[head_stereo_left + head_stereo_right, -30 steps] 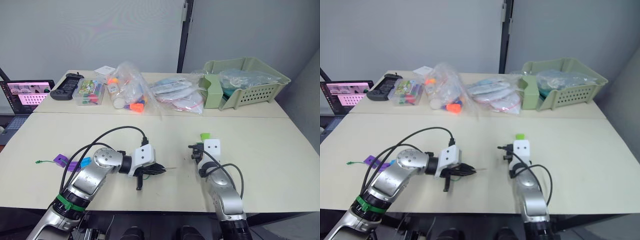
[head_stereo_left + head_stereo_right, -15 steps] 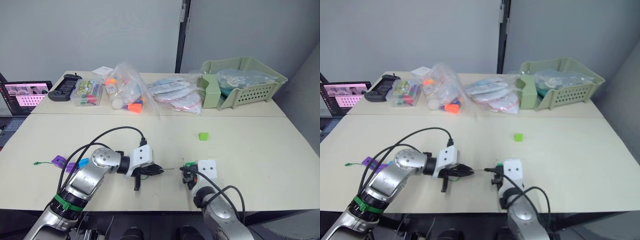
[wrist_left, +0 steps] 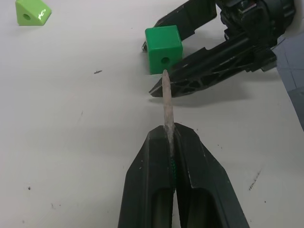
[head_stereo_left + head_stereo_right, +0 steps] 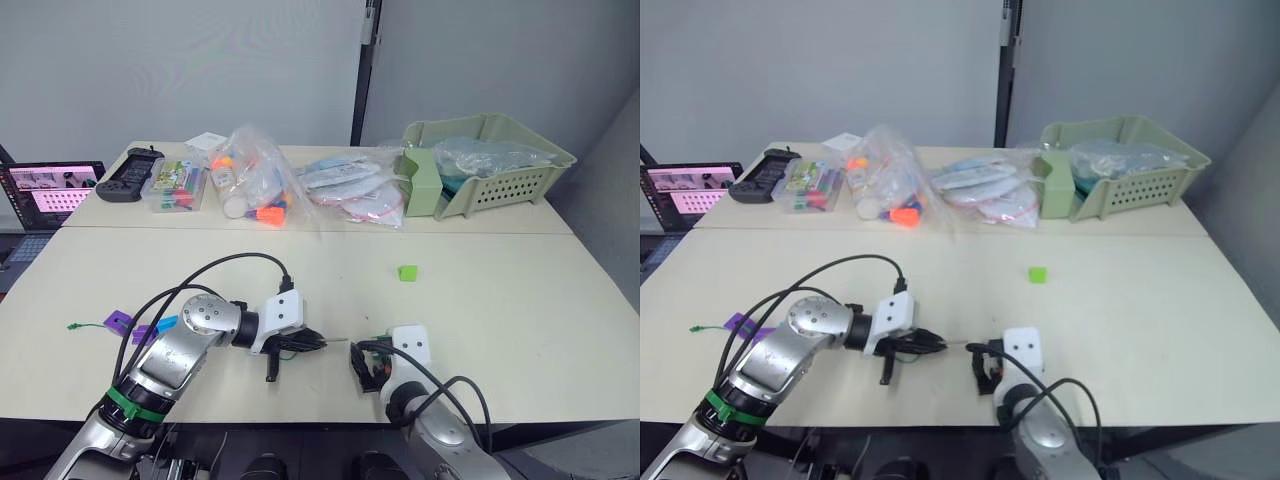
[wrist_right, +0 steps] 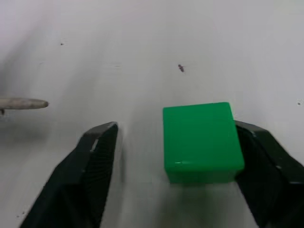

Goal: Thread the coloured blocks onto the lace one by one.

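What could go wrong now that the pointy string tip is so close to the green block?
1. The lace's pale tip, pinched in the left gripper, points near the hole of the dark green block but seems slightly off it, so it might bump the face.
2. The right gripper is open: one finger touches the block, the other stands apart. A push from the tip could slide the block away.

1. A pale green slotted plastic basket (image 4: 520, 172) sits at the far right of the cream table (image 4: 520, 300).
2. Clear plastic bags of orange and multicoloured toys (image 4: 255, 185) lie mid-table.
3. An open laptop (image 4: 48, 190) stands far left, beside a black handheld controller (image 4: 128, 174).
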Motion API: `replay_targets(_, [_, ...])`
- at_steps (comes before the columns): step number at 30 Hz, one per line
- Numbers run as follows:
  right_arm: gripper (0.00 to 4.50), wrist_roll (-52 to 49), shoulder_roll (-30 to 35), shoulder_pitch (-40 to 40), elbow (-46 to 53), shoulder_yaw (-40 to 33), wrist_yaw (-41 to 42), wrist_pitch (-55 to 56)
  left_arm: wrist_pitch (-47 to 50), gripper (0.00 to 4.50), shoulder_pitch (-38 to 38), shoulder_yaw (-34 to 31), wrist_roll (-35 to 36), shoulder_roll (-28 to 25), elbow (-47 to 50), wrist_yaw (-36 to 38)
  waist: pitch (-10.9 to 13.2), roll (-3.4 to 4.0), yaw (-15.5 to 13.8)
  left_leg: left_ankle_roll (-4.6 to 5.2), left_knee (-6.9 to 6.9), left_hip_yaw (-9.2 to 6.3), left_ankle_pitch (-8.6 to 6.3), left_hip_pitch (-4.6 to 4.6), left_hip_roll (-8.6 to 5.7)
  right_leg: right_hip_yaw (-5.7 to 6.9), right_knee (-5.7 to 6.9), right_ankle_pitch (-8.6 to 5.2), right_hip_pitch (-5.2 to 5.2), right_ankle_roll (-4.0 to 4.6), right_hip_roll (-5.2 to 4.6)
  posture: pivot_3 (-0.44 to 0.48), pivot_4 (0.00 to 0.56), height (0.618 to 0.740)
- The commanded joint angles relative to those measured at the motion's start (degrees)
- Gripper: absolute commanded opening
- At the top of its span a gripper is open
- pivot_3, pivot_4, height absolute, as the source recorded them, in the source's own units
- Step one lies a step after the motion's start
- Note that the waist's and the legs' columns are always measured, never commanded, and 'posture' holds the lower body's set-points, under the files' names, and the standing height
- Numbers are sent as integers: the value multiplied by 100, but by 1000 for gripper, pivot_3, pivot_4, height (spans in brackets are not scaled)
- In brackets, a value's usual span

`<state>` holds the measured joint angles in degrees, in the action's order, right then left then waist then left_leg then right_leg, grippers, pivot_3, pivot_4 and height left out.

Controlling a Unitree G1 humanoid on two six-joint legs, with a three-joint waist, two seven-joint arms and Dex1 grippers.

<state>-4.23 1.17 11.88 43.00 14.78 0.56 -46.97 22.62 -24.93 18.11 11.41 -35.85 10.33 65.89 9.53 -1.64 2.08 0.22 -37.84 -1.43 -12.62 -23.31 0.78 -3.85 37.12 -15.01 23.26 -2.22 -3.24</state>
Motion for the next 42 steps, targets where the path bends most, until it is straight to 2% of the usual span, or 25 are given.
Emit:
replay_targets(1, [4484, -420, 679, -112, 896, -301, 725, -241, 4, 0, -32, -145, 88, -53, 147, -16, 0, 0, 1, 0, 0, 0, 0, 0, -1, 0, -1, -1, -1, -2, -1, 0, 150, 740])
replay_targets(6, [4484, -1566, 2125, -330, 1166, -1224, 2402, -433, 11, 0, 48, -187, 106, -78, 207, -59, 0, -1, 6, 0, -1, 2, 0, 5, -3, 1, 0, -1, -8, -2, 3, 0, 150, 740])
replay_targets(9, [4484, -2017, 3381, -795, 359, -1521, 3993, 165, -1, 0, 99, -196, 99, -91, 235, -63, 1, -2, 10, 0, -2, 7, 0, 7, -5, 3, -3, -1, -12, -2, 4, 0, 150, 740])
replay_targets(12, [4484, -1891, 4157, -1547, -774, -1271, 5059, 955, 158, 0, 166, -203, 177, -144, 415, -16, 3, -5, 25, 0, -2, 25, 0, 14, -8, 3, -4, -1, -18, -2, 9, 0, 150, 740])
replay_targets(14, [4484, -1678, 4435, -2066, -1491, -980, 5614, 1500, 378, 0, 202, -185, 242, -229, 608, 47, 4, -5, 33, 0, -2, 35, 0, 11, -6, 3, -4, -1, -14, -1, 13, 0, 150, 740])
replay_targets(18, [4484, -1077, 4567, -2809, -2904, -401, 6431, 2878, 1008, 0, 242, -192, 430, -442, 1065, 38, 6, -8, 18, 1, -1, 39, 0, 7, -3, 2, -4, -1, -10, -1, 16, 0, 150, 740])
replay_targets(25, [4484, -721, 4345, -3260, -4257, -52, 7118, 4075, 1856, 0, 38, 2, 316, -645, 1470, -298, 6, -8, -80, 1, -6, 37, 0, 3, -6, -1, -2, 0, -11, -2, 5, 0, 150, 740])
replay_targets(26, [4098, -684, 4296, -3270, -4378, -39, 7127, 4182, 1945, 0, -10, 56, 279, -639, 1494, -365, 6, -8, -94, 1, -7, 37, 0, 4, -6, -1, -2, 0, -12, -2, 6, 0, 150, 740])
replay_targets(28, [3675, -636, 4228, -3291, -4538, -30, 7144, 4325, 2050, 0, -77, 129, 255, -642, 1526, -447, 6, -8, -108, 1, -7, 37, 0, 5, -6, -1, -1, 0, -12, -2, 7, 0, 150, 740])
replay_targets(35, [1225, -714, 3888, -3240, -4479, -114, 6957, 4058, 2169, 0, -472, 519, 127, -521, 1386, -542, 6, -8, -120, 1, -7, 34, 0, 7, -6, -1, 3, 2, -12, 0, 10, 0, 150, 740])
replay_targets(38, [1183, -807, 3789, -3165, -4052, -139, 6790, 3628, 2274, 0, -718, 668, 71, -368, 1300, -632, 6, -8, -124, 0, -7, 34, 0, 8, -7, -1, 3, 2, -13, 1, 10, 0, 150, 740])
replay_targets(42, [1183, -648, 3728, -3036, -3198, 97, 6427, 2766, 2469, 0, -914, 764, 23, -482, 1364, -588, 6, -7, -105, 1, -7, 16, 0, 4, -7, -1, 8, 2, -6, 1, 13, 0, 150, 740])
